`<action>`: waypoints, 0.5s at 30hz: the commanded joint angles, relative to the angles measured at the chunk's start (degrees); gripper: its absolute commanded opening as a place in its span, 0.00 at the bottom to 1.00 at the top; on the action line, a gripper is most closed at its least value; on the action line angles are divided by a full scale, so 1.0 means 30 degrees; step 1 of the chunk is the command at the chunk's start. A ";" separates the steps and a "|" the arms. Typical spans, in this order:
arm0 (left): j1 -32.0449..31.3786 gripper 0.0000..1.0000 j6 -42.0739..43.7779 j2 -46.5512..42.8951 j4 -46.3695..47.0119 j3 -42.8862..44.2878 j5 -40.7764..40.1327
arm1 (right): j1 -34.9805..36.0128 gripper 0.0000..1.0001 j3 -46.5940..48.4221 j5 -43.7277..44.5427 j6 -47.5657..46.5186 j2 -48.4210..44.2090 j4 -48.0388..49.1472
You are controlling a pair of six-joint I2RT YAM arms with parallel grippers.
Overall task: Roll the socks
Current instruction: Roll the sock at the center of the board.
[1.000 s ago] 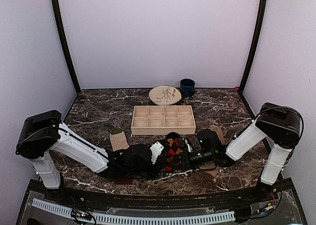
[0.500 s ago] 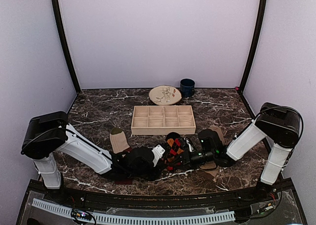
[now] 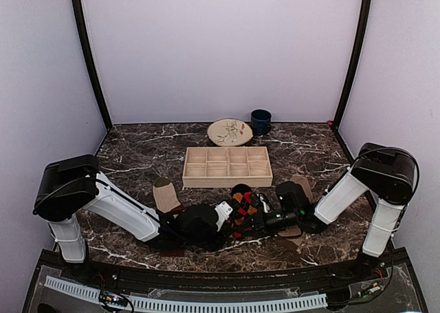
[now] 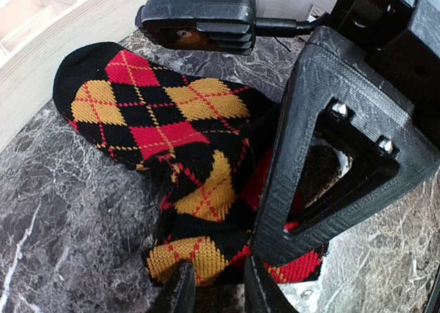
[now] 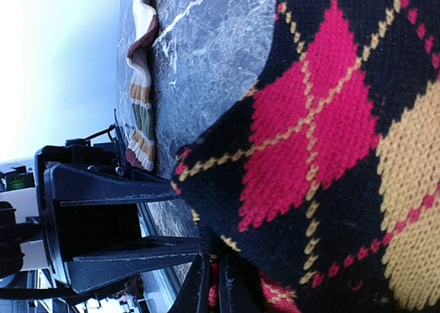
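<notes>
Black argyle sock (image 3: 240,204) lay bunched at the centre of the top view, just below the wooden tray (image 3: 227,182). Both pincers met on it. The left gripper (image 4: 216,289) stood part open at its folded lower edge and the right gripper (image 5: 212,285) clenched the fabric opposite, probably to hold the fold for rolling.

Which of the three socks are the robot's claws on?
The black argyle sock: left gripper and right gripper both meet on it. The striped sock and tan sock lie aside.

Overhead view, wrist close-ups, seemingly one sock (image 4: 158,113)
</notes>
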 commanded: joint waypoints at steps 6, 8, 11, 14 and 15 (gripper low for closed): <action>0.0205 0.27 0.2424 0.0966 -0.4727 0.1929 -0.2758 | -0.0163 0.06 -0.0372 0.0562 -0.0313 -0.0063 0.0113; 0.0286 0.27 0.2376 0.1381 -0.4800 0.2108 -0.2510 | -0.0156 0.06 -0.0374 0.0674 -0.0434 -0.0188 -0.0057; 0.0357 0.25 0.2288 0.1722 -0.4817 0.2230 -0.2145 | -0.0139 0.08 -0.0378 0.0861 -0.0645 -0.0345 -0.0308; 0.0469 0.24 0.2201 0.1929 -0.4974 0.2385 -0.1880 | -0.0070 0.14 0.0115 0.1331 -0.2046 -0.0759 -0.2181; 0.0518 0.24 0.2202 0.1985 -0.5005 0.2436 -0.1770 | 0.0009 0.17 0.0392 0.1691 -0.2771 -0.1014 -0.3206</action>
